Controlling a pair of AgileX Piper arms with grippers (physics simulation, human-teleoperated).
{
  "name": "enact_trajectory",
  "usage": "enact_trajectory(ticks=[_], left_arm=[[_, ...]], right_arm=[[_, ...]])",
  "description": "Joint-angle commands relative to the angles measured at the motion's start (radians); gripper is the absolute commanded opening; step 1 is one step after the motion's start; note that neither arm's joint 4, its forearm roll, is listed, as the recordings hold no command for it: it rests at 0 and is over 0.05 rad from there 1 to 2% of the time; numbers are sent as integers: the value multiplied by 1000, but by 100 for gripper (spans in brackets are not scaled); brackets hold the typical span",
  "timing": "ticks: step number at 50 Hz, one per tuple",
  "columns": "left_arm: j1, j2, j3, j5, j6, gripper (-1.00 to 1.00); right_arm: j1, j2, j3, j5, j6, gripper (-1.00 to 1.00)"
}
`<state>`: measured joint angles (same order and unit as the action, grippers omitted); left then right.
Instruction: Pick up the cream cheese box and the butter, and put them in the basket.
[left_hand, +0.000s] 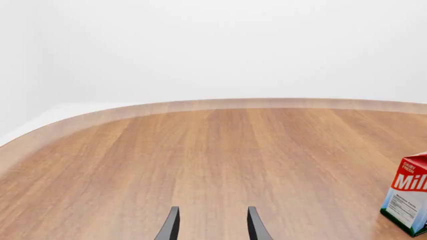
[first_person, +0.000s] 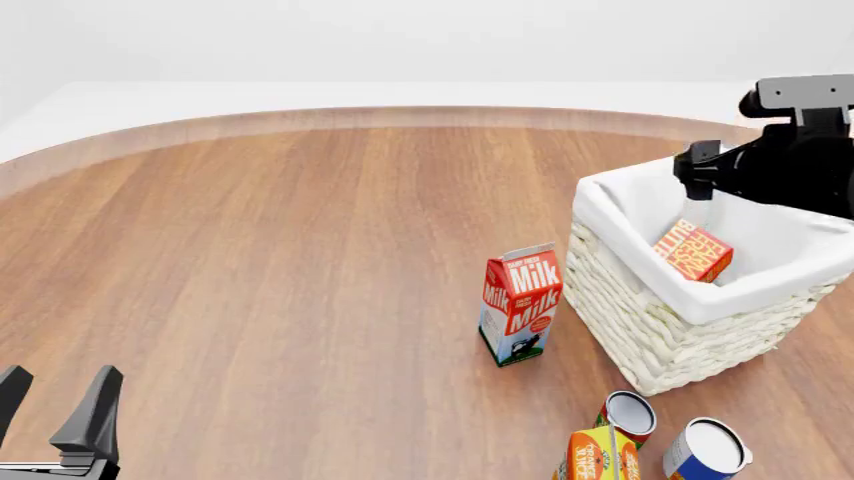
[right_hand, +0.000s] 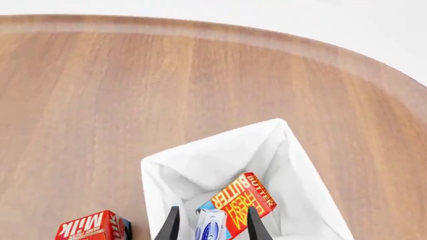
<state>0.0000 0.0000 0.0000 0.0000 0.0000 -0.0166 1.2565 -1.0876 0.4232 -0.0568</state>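
The butter (first_person: 691, 252) lies tilted inside the basket (first_person: 641, 310) at the right of the table, against the white lining. In the right wrist view the butter (right_hand: 237, 202) shows below my right gripper (right_hand: 212, 209), which is open and hovers above the basket (right_hand: 200, 160), not touching the carton. In the front view the right gripper's black body (first_person: 787, 165) hangs over the basket's far rim. My left gripper (first_person: 63, 375) is open and empty, low at the front left; it also shows in the left wrist view (left_hand: 213, 209). The cream cheese box is in the basket beside the butter.
A red milk carton (first_person: 521, 305) stands upright just left of the basket, also seen in the left wrist view (left_hand: 408, 197). Two cans (first_person: 627, 412) (first_person: 705, 450) and a small orange carton (first_person: 601, 455) sit in front of the basket. The table's curved far edge (first_person: 400, 118) runs across the back.
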Motion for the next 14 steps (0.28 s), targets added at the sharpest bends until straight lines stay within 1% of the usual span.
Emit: enact_trajectory(ticks=[1, 2, 3, 6, 10, 11, 14], left_arm=[[0, 0, 0, 0, 0, 100], [0, 0, 0, 0, 0, 100], [0, 0, 0, 0, 0, 100], [0, 0, 0, 0, 0, 100], [0, 0, 0, 0, 0, 100], [0, 0, 0, 0, 0, 100], [0, 0, 0, 0, 0, 100]], right_arm=[[65, -69, -79, 88, -17, 100], [87, -91, -100, 110, -21, 100], [97, -101, -95, 109, -27, 100], [127, -130, -139, 151, -36, 100], [179, -170, -169, 179, -55, 100], [179, -170, -169, 179, -55, 100], [233, -194, -221, 214, -68, 100]])
